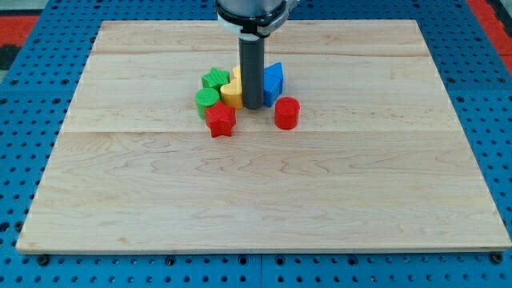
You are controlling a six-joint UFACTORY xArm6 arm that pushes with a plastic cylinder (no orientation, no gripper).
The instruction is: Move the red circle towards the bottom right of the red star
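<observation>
The red circle (286,113) stands on the wooden board (264,184), right of the cluster of blocks. The red star (220,120) lies to its left, at the cluster's lower edge. My tip (252,106) is down on the board between them, a little above their line. It is left of the red circle and up-right of the red star, close against the yellow blocks. The rod hides part of the blocks behind it.
A green circle (207,98) and a green block (214,79) sit above the red star. Yellow blocks (231,93) lie just left of the rod. A blue block (274,78) sits just right of the rod. Blue pegboard (32,96) surrounds the board.
</observation>
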